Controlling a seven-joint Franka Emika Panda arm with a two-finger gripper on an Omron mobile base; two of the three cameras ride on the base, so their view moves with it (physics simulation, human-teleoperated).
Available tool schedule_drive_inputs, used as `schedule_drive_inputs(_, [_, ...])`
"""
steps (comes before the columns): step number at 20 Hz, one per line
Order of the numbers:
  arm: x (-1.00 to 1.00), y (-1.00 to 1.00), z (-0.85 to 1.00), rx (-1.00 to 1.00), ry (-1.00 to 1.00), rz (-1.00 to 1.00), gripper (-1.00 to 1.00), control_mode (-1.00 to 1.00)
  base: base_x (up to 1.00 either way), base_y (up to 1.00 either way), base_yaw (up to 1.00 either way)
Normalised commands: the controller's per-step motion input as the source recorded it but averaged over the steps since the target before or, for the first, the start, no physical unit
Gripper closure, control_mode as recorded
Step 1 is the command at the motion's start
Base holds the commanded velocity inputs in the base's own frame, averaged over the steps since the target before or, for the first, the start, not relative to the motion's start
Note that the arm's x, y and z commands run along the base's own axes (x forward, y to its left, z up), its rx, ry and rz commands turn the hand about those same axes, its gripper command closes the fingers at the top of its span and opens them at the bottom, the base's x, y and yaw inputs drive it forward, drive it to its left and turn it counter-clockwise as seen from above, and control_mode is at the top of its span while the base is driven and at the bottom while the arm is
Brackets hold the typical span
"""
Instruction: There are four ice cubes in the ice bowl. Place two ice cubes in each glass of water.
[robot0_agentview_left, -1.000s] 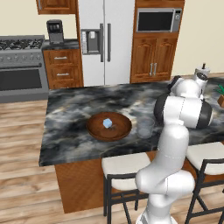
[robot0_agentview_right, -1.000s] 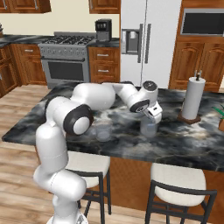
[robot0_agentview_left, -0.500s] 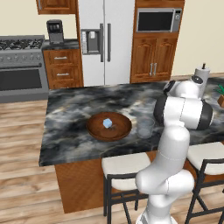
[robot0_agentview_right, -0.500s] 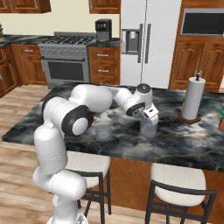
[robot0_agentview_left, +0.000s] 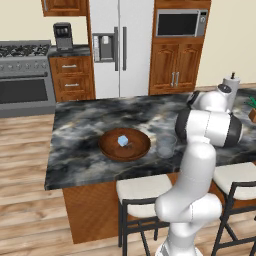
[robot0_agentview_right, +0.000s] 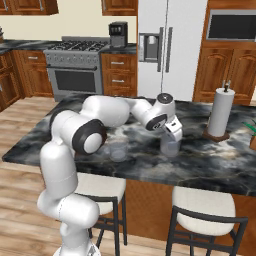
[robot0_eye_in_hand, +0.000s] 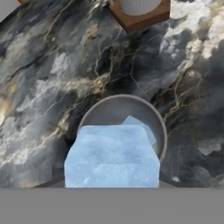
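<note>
A home kitchen: steel fridge (robot0_agentview_left: 114, 47), gas stove (robot0_agentview_left: 24, 75), marble island (robot0_agentview_left: 90, 130).

Ice, bowl and two glasses on my dark marble island.

I see the brown wooden bowl (robot0_agentview_left: 124, 144) wide and shallow near the front edge, with one pale-blue cube (robot0_agentview_left: 122, 141) lying near its middle. Just at its 3 o'clock stands a clear glass (robot0_agentview_left: 166, 145), upright; I can't tell what is in it. From the right base camera a second glass (robot0_agentview_right: 169, 145) stands upright, well apart from the first (robot0_agentview_right: 118, 150), toward the paper-towel side. Looking down from the hand, I see a big whitish-blue cube (robot0_eye_in_hand: 112, 156) over that glass's round mouth (robot0_eye_in_hand: 90, 114), and another cube (robot0_eye_in_hand: 141, 127) peeking out at its 1 o'clock, inside the glass.
</note>
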Motion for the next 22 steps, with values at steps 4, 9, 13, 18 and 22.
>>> schedule_drive_inputs(4, [0.00,-0.32,0.00,0.00,0.00,-0.07,-1.00,-1.00,0.00,0.00,0.00])
schedule_drive_inputs(9, [0.00,-0.17,0.00,0.01,0.00,-0.05,-1.00,-1.00,0.00,0.00,0.00])
schedule_drive_inputs(13, [-0.03,0.02,0.03,0.00,-0.03,-0.01,-1.00,-1.00,0.00,0.00,0.00])
schedule_drive_inputs(18, [-0.08,0.08,0.19,0.00,-0.09,0.00,-1.00,-1.00,0.00,0.00,0.00])
schedule_drive_inputs(22, [-0.39,0.00,0.59,0.02,-0.10,0.00,-1.00,-1.00,0.00,0.00,0.00])
